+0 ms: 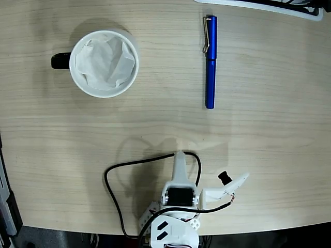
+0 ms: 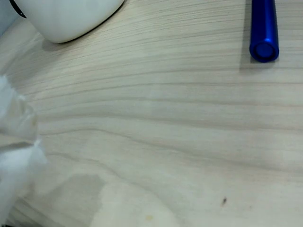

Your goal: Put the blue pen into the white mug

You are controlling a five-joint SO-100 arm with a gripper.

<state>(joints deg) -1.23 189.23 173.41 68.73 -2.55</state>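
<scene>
Fixed view, from above. The wooden table (image 1: 269, 155) carries all of it. My arm (image 1: 178, 194) sits folded at the near edge, a little right of centre, well apart from both task things.

The white mug (image 1: 104, 63) stands upright at far left, handle pointing left, crumpled white paper inside. Nothing else is in it.

The blue pen (image 1: 210, 62) lies flat at far right of centre, well apart from the mug. Its long axis runs near-to-far; the clip end is the far end, the plain butt end faces me.

Wrist view: the pen's butt end (image 2: 263, 33) shows at upper right and the mug's lower wall (image 2: 71, 16) at upper left. So the pen lies ahead and to the right of my jaws, its axis pointing roughly back along my reach.

My gripper (image 1: 234, 184) holds nothing. Whether the jaws stand released or clenched, I cannot tell.

Judgement: the pickup needs the jaws set across the barrel, closing left-right.
</scene>
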